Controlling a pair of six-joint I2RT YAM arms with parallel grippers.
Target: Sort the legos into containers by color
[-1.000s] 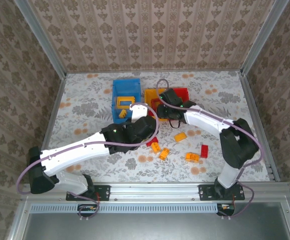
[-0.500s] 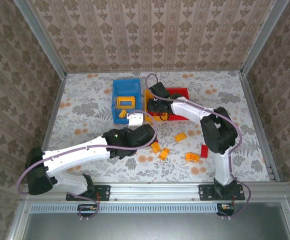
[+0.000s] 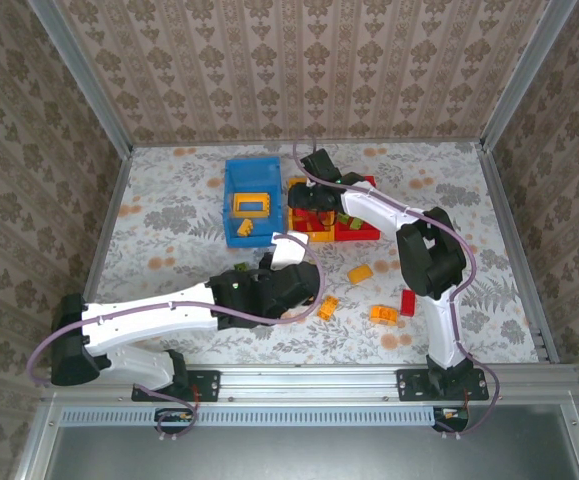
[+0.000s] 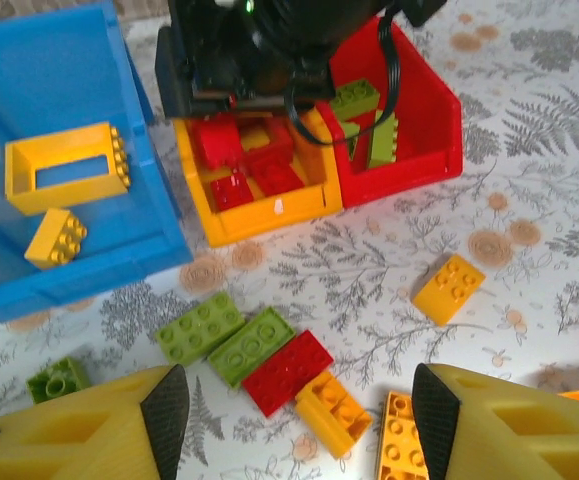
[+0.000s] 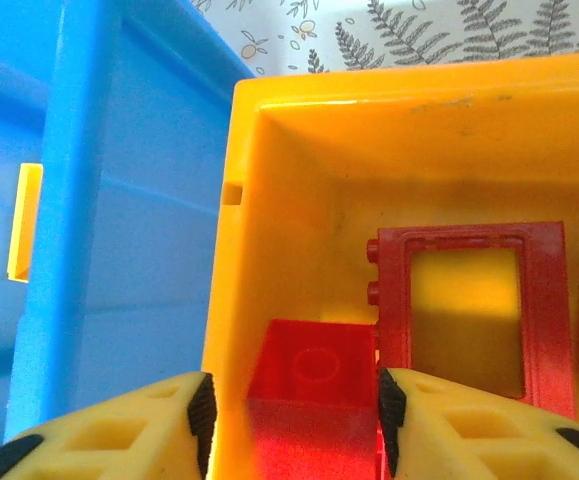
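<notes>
My right gripper (image 5: 294, 410) hangs inside the yellow-orange bin (image 5: 299, 180) with its jaws open. A red brick (image 5: 314, 385) sits between them, with a clear gap at the left pad. A red frame piece (image 5: 469, 300) lies beside it. From above, the right gripper (image 3: 314, 198) is over the yellow bin (image 3: 291, 215). My left gripper (image 4: 299, 425) is open above loose legos: two green bricks (image 4: 199, 327), a red brick (image 4: 288, 372) and an orange brick (image 4: 335, 412). The blue bin (image 4: 49, 90) holds a yellow frame (image 4: 66, 165) and a yellow brick (image 4: 56, 237). The red bin (image 4: 419, 120) holds green bricks (image 4: 354, 100).
More loose bricks lie on the patterned table: a yellow one (image 4: 449, 288), a small green one (image 4: 57, 380), an orange one (image 3: 383, 314) and a red one (image 3: 407, 301). The three bins stand side by side at the back. Walls enclose the table.
The right gripper's jaws have widened around the red brick inside the yellow bin. The left arm has barely moved above the loose bricks.
</notes>
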